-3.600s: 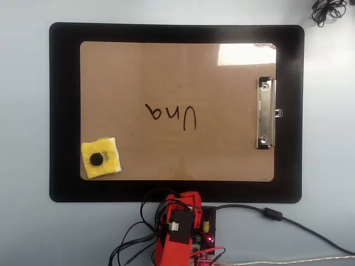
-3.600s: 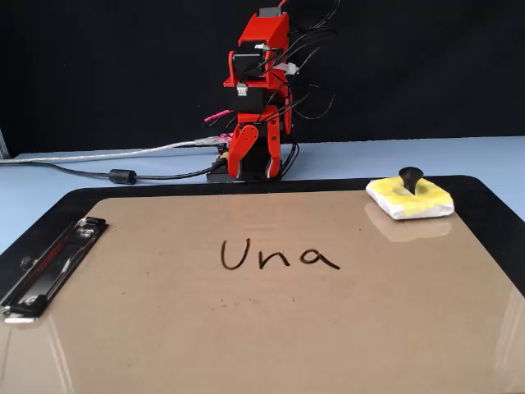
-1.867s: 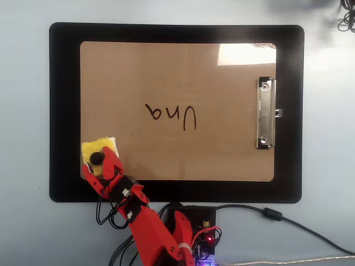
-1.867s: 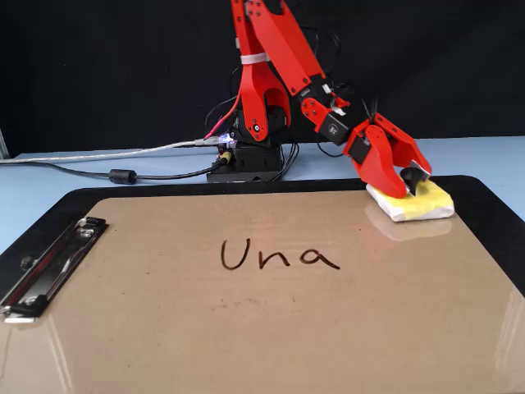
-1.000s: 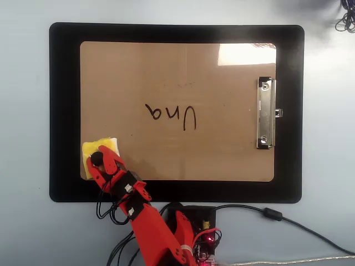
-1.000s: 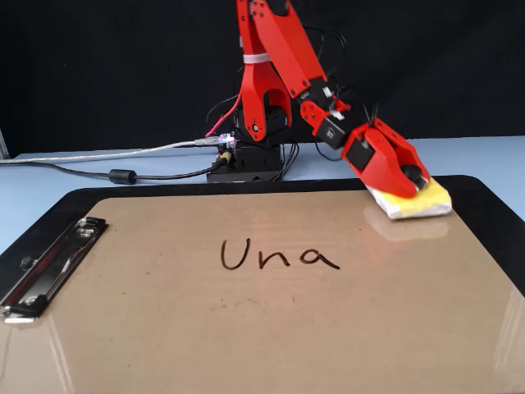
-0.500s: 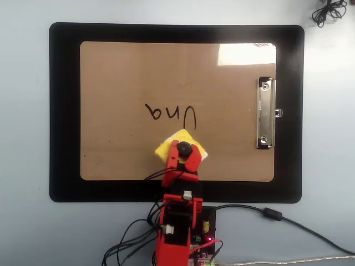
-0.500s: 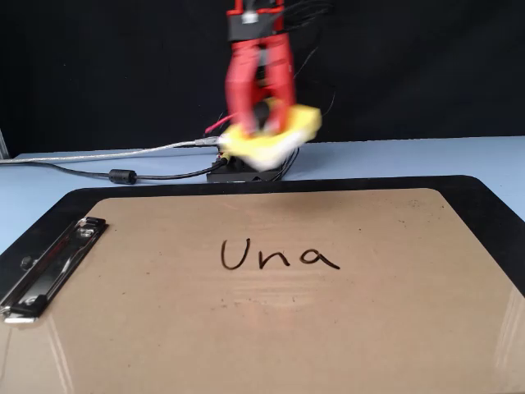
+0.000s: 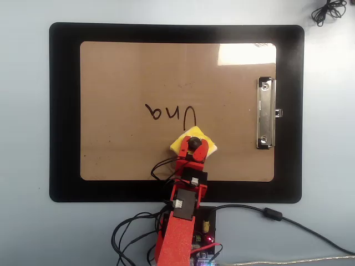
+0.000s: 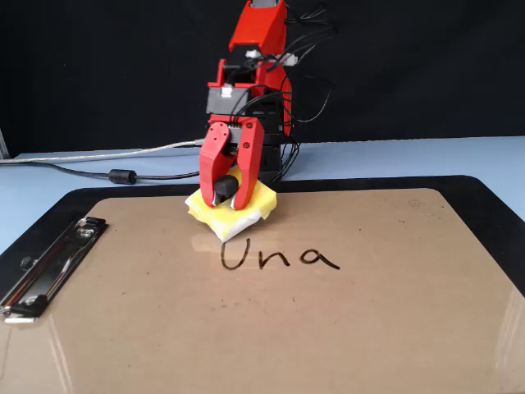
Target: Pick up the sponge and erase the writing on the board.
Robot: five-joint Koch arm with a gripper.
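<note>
The brown board (image 9: 122, 72) lies on a black mat (image 9: 64, 111). The dark writing (image 9: 172, 113) sits near the board's middle; it also shows in the fixed view (image 10: 279, 256). The yellow sponge (image 9: 195, 132) rests on the board just below the writing in the overhead view, one corner almost touching it. In the fixed view the sponge (image 10: 250, 212) looks slightly tilted, just behind the writing. My red gripper (image 9: 194, 145) reaches down onto it, jaws closed around the black knob (image 10: 221, 189). The gripper (image 10: 228, 199) covers the sponge's centre.
A silver clip (image 9: 266, 113) sits on the board's right short side in the overhead view and on the left in the fixed view (image 10: 49, 263). Cables (image 9: 277, 216) run from the arm's base across the pale table. A black cord coil (image 9: 328, 11) lies at the top right.
</note>
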